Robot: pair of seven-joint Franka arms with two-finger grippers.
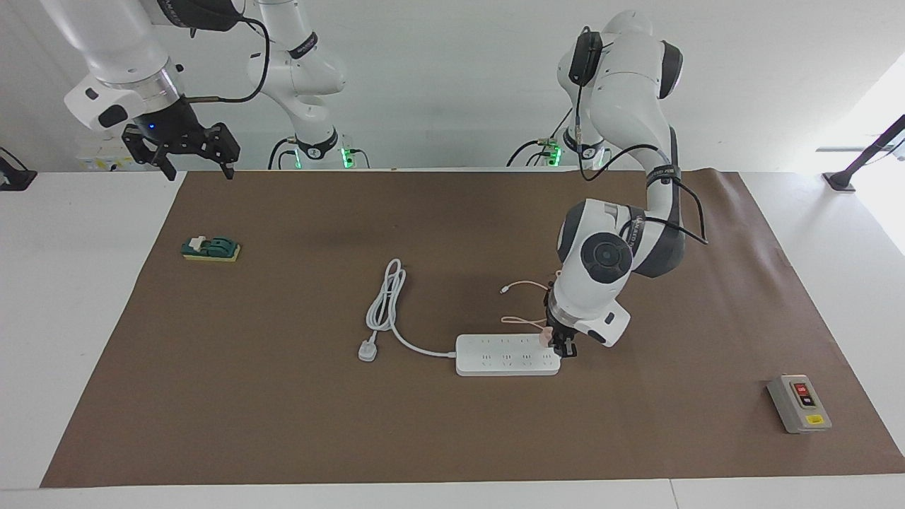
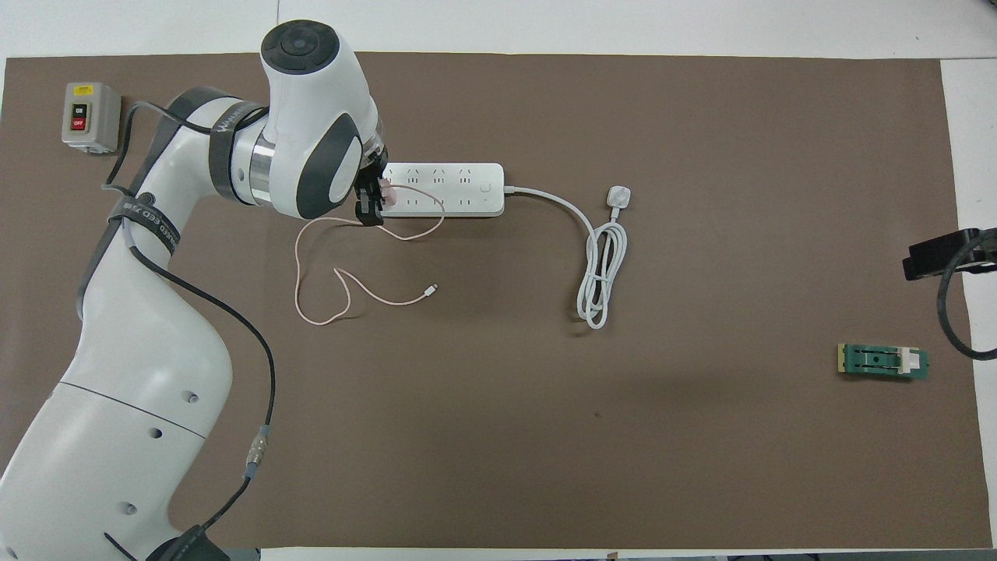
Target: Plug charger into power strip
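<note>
Facing view
Power strip point(image 1: 506, 355): flat on the brown mat point(image 1: 283, 424) of the table, long axis along the table's length, from one arm's end toward the other; thick white cord point(image 1: 387, 304) leaving the end toward the right arm's end, looped, ending in a white plug point(image 1: 367, 350).
Charger point(image 1: 545, 338): small pink cube at the strip's end toward the left arm's end, on the row nearer to the robots; seated or just above the sockets, cannot tell.
Left gripper point(image 1: 561, 344): pointing down over that same end of the strip, fingers clenched on the charger.
Pink cable point(image 1: 527, 286): trailing from the charger toward the robots, loose on the mat.
Right gripper point(image 1: 191, 157): raised over the mat's corner at the right arm's end, waiting, fingers spread apart, holding nothing.
Grey box point(image 1: 799, 403): at the left arm's end, farther from the robots than the strip.
Green block point(image 1: 211, 249): at the right arm's end, well apart from the strip.

Overhead view
Power strip point(image 2: 452, 189): long axis crosswise in the frame, sockets facing up.
Charger point(image 2: 387, 193): at the strip's end, against the left gripper point(image 2: 372, 204).
Pink cable point(image 2: 319, 265): arching over the strip's near row, then looping on the mat nearer to the robots, free tip pointing toward the white cord point(image 2: 600, 265).
</note>
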